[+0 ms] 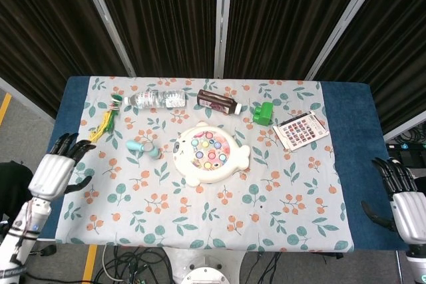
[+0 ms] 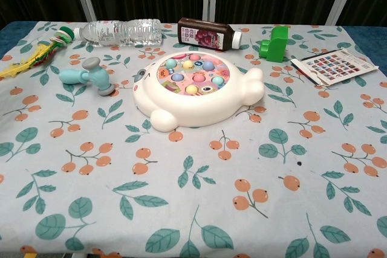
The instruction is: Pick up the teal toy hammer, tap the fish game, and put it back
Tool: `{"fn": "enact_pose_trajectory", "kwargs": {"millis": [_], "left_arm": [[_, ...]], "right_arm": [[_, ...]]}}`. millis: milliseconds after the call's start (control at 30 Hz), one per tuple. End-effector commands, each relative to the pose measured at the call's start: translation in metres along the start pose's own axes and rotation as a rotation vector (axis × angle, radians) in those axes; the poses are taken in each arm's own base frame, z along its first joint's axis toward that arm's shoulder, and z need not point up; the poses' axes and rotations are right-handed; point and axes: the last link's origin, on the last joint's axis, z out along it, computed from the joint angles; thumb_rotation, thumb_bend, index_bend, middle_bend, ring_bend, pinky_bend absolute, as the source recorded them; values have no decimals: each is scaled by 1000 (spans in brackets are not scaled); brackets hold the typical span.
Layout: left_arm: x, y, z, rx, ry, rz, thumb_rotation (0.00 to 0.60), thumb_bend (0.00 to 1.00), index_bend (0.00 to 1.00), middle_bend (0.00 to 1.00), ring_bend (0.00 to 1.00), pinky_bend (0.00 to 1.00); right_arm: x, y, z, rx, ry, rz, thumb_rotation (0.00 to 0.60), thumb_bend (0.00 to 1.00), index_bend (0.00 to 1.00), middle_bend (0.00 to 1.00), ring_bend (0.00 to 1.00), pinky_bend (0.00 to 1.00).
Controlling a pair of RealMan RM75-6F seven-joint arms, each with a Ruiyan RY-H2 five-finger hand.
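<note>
Teal toy hammer (image 1: 142, 147) on cloth | left hand (image 1: 56, 169) empty, fingers spread

Teal toy hammer (image 1: 142, 147) just left of fish game (image 1: 210, 153), seemingly apart.

- The left hand (image 1: 58, 167) has a pale silver-grey back and black fingers (image 1: 66, 143).
- A slim white forearm (image 1: 18, 232) with dark cables follows behind it.
- The right hand (image 1: 403, 199) shows the same grey shell, with black fingers and a black thumb.
</note>
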Motion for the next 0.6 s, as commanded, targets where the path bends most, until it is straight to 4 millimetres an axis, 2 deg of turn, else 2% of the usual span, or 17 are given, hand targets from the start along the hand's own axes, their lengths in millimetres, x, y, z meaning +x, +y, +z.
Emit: {"fn": "enact_pose_trajectory", "kwargs": {"millis": [33, 167, 267, 400, 600], "left_arm": [[-5, 6, 67, -81, -56, -18, 600, 246, 258, 225, 110, 118], [-16, 16, 105, -120, -115, -28, 600, 246, 267, 229, 113, 120], [-26, 22, 125, -135, -159, -8, 600, 246, 277, 230, 113, 119], [-37, 30, 140, -139, -201, 1, 600, 247, 314, 230, 112, 118], [-48, 41, 147, -158, -256, 29, 600, 258, 322, 230, 112, 115]], "right_arm": [[2, -1, -2, -6, 5, -7, 600, 218, 0, 86, 0, 0], [3, -2, -4, -19, 5, -14, 600, 218, 0, 87, 0, 0], [4, -2, -4, -30, 6, -17, 600, 218, 0, 87, 0, 0], [4, -1, -4, -41, 3, -22, 600, 218, 0, 89, 0, 0], [2, -1, -1, -44, -6, -21, 600, 217, 0, 93, 0, 0]]}}
